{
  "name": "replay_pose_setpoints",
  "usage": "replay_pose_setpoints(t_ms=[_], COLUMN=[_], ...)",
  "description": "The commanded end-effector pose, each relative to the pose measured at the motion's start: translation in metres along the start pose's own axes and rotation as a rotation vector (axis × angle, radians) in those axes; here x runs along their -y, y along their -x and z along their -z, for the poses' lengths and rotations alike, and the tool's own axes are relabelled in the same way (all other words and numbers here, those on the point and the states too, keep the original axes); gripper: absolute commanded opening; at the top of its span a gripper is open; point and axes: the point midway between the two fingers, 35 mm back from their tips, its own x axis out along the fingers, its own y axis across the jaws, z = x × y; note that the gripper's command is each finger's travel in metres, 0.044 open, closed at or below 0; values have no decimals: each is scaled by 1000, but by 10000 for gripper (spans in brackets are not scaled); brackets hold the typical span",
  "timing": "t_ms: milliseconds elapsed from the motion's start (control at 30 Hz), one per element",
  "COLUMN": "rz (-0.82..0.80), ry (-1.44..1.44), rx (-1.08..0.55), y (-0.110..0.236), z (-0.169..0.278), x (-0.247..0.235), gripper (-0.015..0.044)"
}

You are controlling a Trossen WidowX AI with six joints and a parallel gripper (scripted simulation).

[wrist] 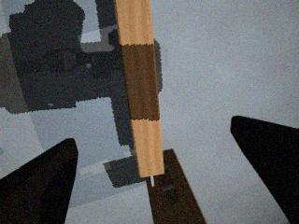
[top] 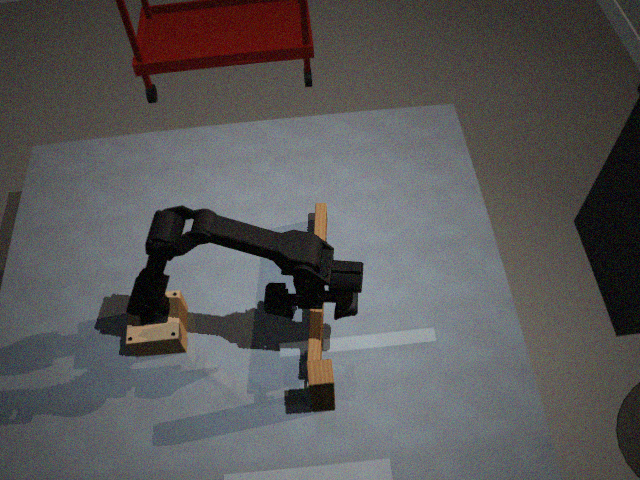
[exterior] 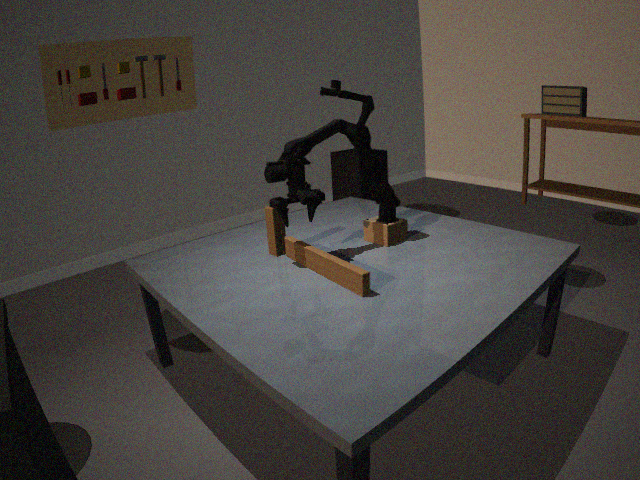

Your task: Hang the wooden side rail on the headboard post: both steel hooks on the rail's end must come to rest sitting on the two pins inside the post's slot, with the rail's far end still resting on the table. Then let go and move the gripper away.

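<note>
This is a workshop. A tool board [exterior: 117, 80] with hammers hangs on the far wall. A red cart [top: 222, 60] stands nearby.

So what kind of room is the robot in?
Probably a workshop. A tan pegboard on the grey wall holds hammers and screwdrivers, a red metal cart stands near the blue-grey table, and a wooden shelf bench carries a small drawer box.

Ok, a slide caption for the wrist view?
Open jaws straddle, without touching, the wooden side rail where it meets the headboard post on the blue table.
</note>
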Motion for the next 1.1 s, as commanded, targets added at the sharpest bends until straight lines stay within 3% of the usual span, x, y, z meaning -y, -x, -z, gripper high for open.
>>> replay_pose_setpoints(t_ms=[0,1067], rz=[-14,-14], ry=[9,9], rx=[8,8], y=[-28,-72], z=[-1,-1], x=[0,0], gripper=[440,440])
